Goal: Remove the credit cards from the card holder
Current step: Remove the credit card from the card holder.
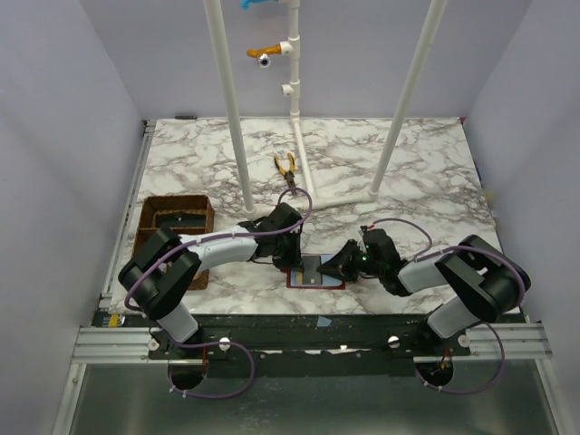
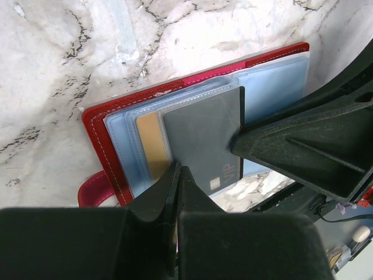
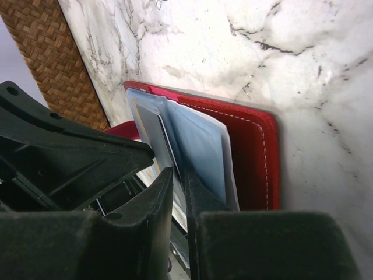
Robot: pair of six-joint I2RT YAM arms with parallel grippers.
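1. Card holder (image 1: 315,271) lies open on the marble table (image 1: 408,163), red cover down, at the near edge between my two arms. Both grippers meet over it.
2. My left gripper (image 2: 178,172) has its fingers almost together, with only a thin slit between them. The tips sit at the near edge of the grey card (image 2: 201,137) and hide that edge. I cannot tell whether they pinch it or merely rest there.
3. My right gripper (image 3: 178,179) sits on the opposite side of the card holder. Its fingers are squeezed to a narrow gap, and the edge of the grey card (image 3: 201,146) runs into that gap, so I read it as clamped on the card. In the left wrist view its tip touches the grey card's side edge.
4. The grey card lies uppermost on the card holder's pale blue panels. A tan card (image 2: 151,146) shows just beside it, partly overlapped by it.
5. A red strap tab (image 2: 93,189) sticks out from the card holder's cover.
6. Left of the card holder stands a brown woven tray (image 1: 177,200), well apart from it.
7. Beyond the card holder, yellow-handled pliers (image 1: 287,168) lie on the table, between the posts of a white pipe frame (image 1: 231,109).
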